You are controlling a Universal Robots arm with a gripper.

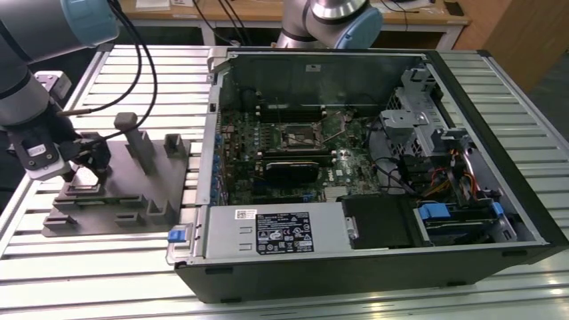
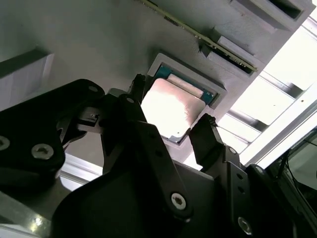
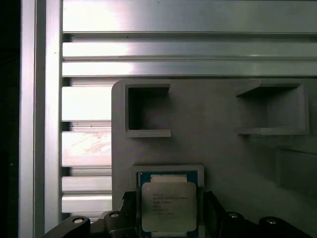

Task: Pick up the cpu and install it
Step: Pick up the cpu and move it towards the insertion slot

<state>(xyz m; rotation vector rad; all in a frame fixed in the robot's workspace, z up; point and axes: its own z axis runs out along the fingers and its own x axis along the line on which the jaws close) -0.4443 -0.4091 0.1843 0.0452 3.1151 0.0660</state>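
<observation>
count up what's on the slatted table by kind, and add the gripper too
cpu: 1
grey fixture plate: 1
open computer case: 1
gripper: 1
total: 4

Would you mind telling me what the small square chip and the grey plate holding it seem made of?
The small square silvery cpu: likely a metal top, pale and satin, glaring white in the second wrist view. The grey fixture plate: matte and even-toned, with formed pockets; perhaps plastic, though painted metal is possible.
</observation>
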